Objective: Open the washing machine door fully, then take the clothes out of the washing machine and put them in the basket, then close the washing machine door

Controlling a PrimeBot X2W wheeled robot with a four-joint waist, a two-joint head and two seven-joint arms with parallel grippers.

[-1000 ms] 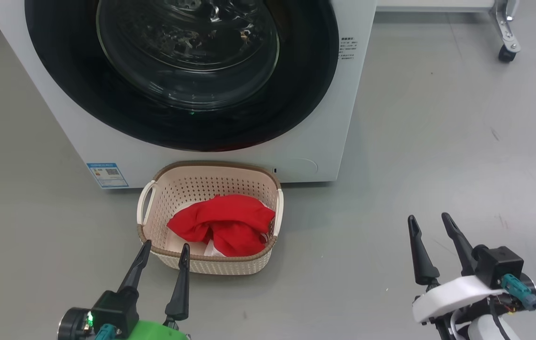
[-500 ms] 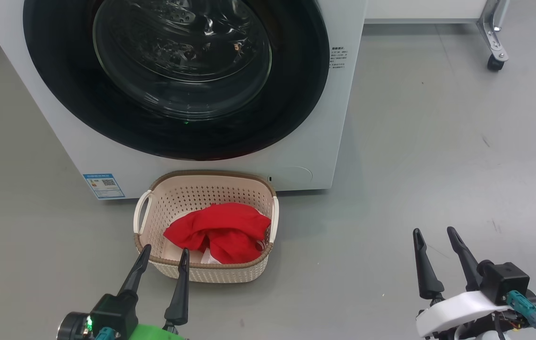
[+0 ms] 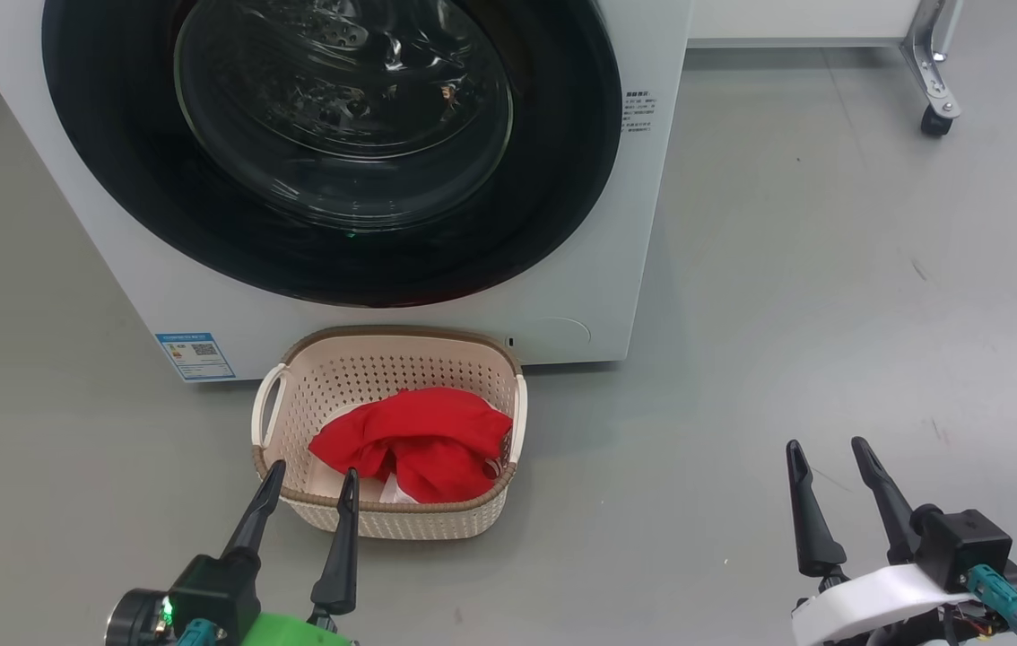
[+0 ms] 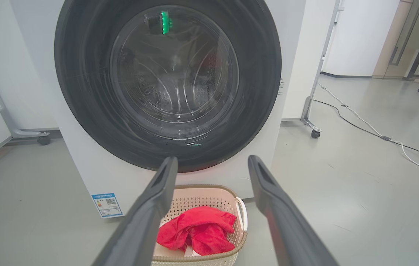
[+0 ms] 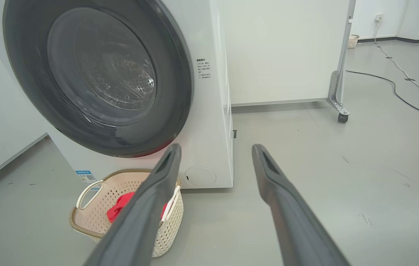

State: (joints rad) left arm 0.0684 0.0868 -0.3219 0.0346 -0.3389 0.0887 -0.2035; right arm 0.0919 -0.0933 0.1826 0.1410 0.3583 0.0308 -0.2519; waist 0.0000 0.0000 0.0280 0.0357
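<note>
Crosswise, the basket (image 3: pixel 401 519) lies lengthwise along the washing machine (image 3: pixel 562 296) front.

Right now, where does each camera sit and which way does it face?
Head: up high, looking down at door, basket; left gripper, right gripper at bottom.
Left wrist: low, facing door squarely; its fingers frame basket.
Right wrist: low, off to the right, facing washer at an angle; its fingers in front.
Shared: all show clothes in basket.

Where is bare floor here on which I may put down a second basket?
Bare floor lies right of the washing machine, ahead of the right claw, and left of the basket. Crowded: directly before the machine, where the basket holds the clothes.
</note>
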